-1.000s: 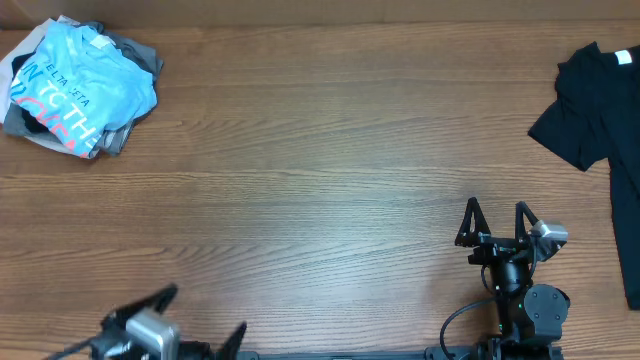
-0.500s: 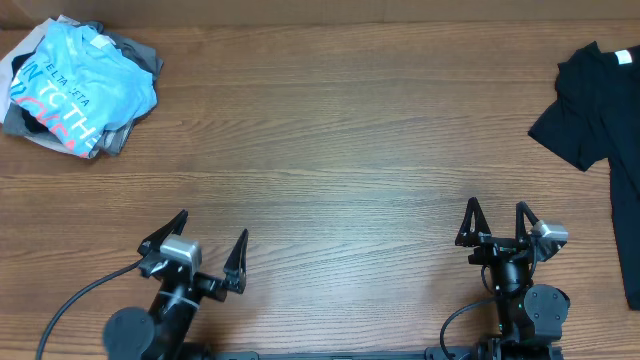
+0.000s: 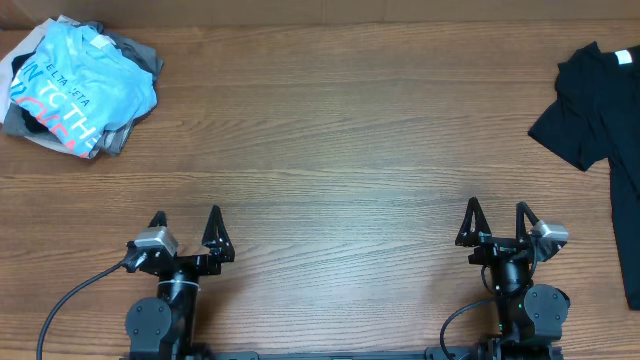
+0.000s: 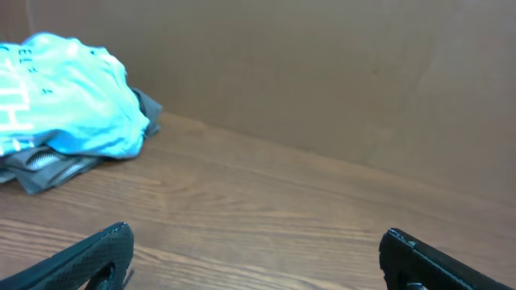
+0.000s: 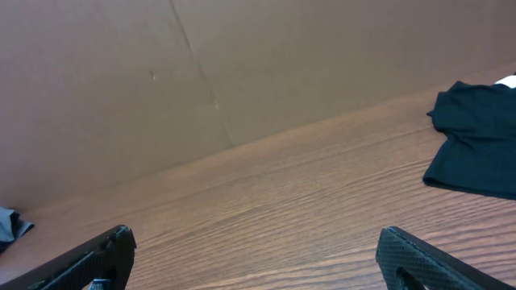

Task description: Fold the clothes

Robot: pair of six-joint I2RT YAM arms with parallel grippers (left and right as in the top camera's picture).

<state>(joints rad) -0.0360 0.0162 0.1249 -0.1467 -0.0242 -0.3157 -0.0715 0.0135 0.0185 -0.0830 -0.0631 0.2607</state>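
Left claw (image 3: 186, 213) at 7 o'clock and right claw (image 3: 495, 205) at 5 o'clock, both spread wide, empty, well apart from any cloth. Crumpled light blue T-shirt (image 3: 75, 85) atop grey and black garments (image 3: 137, 52) at 10 o'clock; black T-shirt (image 3: 590, 110) at 3 o'clock. Wood-grain desk (image 3: 330, 150); plain brown wall (image 4: 322, 72) behind.

Light blue T-shirt (image 3: 75, 85), white-pink lettering; black T-shirt (image 3: 600, 105); brown wood-grain table (image 3: 340, 150).
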